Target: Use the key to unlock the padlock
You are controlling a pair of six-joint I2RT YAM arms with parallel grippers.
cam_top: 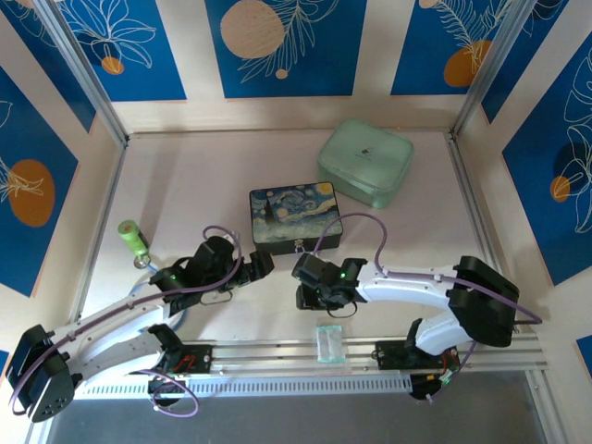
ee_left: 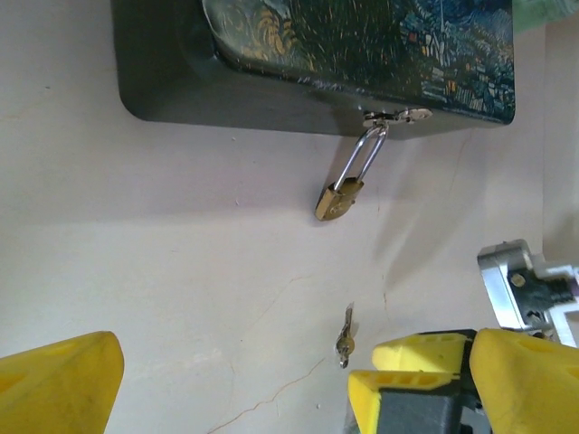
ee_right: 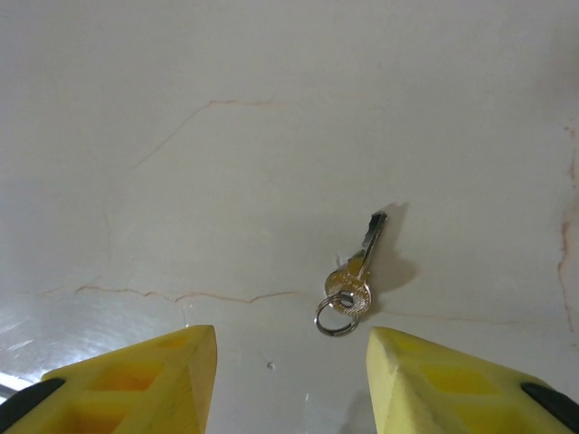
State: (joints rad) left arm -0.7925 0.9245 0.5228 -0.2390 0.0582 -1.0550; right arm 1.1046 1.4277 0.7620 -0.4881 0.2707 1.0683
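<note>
Judge step in hand as key pickup. Find key (ee_right: 357, 271) flat on the bare table (ee_right: 181, 136), ring end toward the right gripper (ee_right: 291, 339), just ahead of its fingertips and a little off-centre. Read right gripper as partly open, holding nothing; read left gripper (cam_top: 254, 265) as wide open, also empty. Find padlock (ee_left: 339, 201) near the key, shackle through the latch (ee_left: 398, 115) of the painted box (ee_left: 317, 54). Centre over the bow, descend square, pinch across the flat faces, leave the blade free. Beware thin metal skidding on the table.
</note>
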